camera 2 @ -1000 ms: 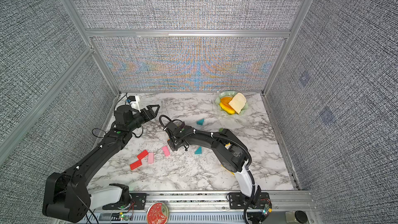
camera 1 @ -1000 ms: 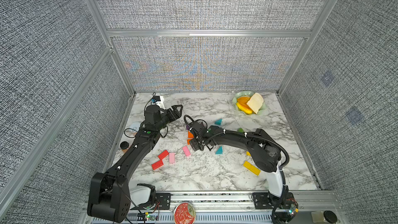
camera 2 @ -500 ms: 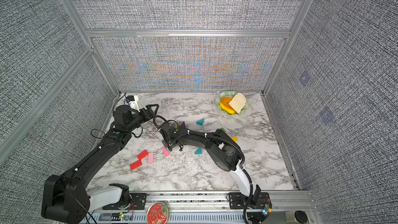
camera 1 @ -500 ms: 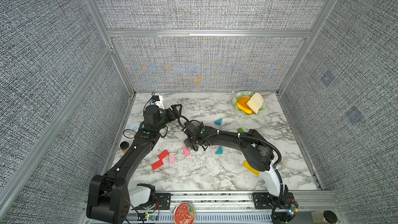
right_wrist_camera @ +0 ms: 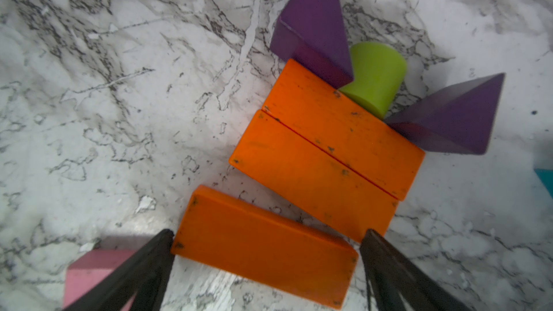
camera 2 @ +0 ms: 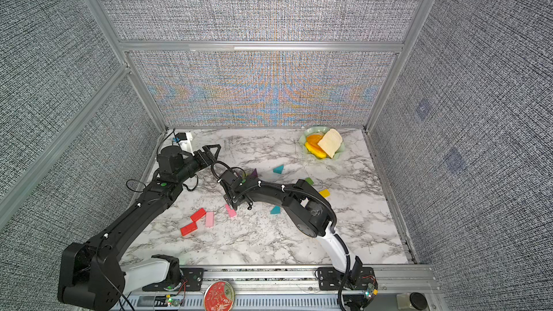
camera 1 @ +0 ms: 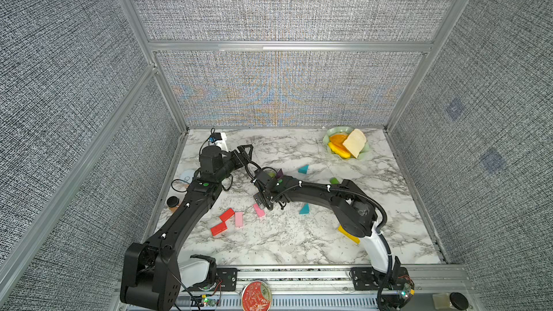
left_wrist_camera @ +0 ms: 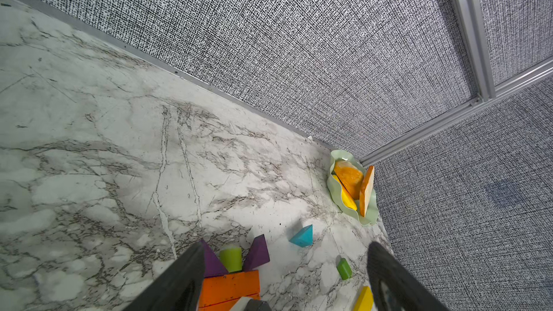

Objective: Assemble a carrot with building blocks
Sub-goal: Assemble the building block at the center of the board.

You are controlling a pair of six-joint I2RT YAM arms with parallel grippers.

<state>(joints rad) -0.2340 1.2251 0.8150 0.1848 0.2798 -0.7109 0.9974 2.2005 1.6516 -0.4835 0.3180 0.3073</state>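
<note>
Orange bars (right_wrist_camera: 344, 128) are laid flush, left of the worktop's (camera 1: 299, 243) middle, as the carrot's body — a lime-green stub (right_wrist_camera: 374, 76) and purple triangles (right_wrist_camera: 314, 22) butted on as leaves — while a third bar (right_wrist_camera: 263, 252), askew, is straddled by the spread right gripper (right_wrist_camera: 267, 234), the left gripper (left_wrist_camera: 285, 248) being held spread, empty and clear.

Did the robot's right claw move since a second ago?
Yes. In a top view the right gripper has slid sideways toward the nearer pink block, away from the teal triangle on its other side. Both blocks stayed put.
</note>
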